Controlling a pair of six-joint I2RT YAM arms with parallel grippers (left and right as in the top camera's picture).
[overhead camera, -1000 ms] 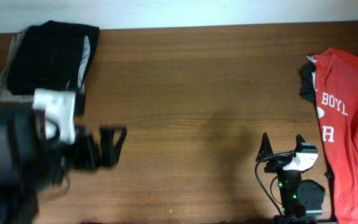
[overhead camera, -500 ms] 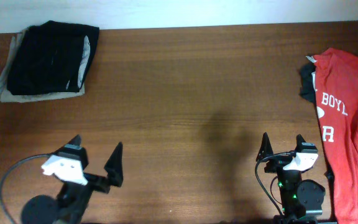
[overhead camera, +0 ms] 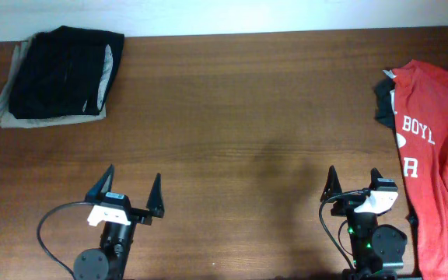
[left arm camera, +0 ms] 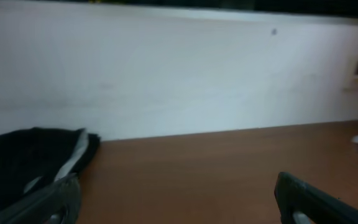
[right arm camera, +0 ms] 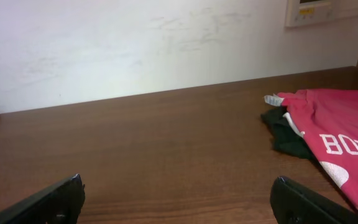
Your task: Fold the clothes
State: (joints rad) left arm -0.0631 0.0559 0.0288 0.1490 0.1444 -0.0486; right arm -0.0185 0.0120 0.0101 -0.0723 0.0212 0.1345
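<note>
Folded black shorts [overhead camera: 61, 71] with pale grey lining lie on folded khaki trousers [overhead camera: 5, 109] at the far left corner; the shorts also show in the left wrist view [left arm camera: 23, 165]. A red T-shirt [overhead camera: 434, 148] with white lettering lies spread at the right edge over a dark garment [overhead camera: 384, 105]; it also shows in the right wrist view [right arm camera: 334, 134]. My left gripper [overhead camera: 133, 193] is open and empty near the front left. My right gripper [overhead camera: 356, 185] is open and empty near the front right, left of the T-shirt.
The brown wooden table [overhead camera: 239, 117] runs to a white wall at the back [right arm camera: 135, 43]. A black cable [overhead camera: 49, 233] loops beside the left arm's base.
The left arm has drawn back from the folded pile to the front edge and is still moving above the table with its jaws wide. The right arm has not moved.
</note>
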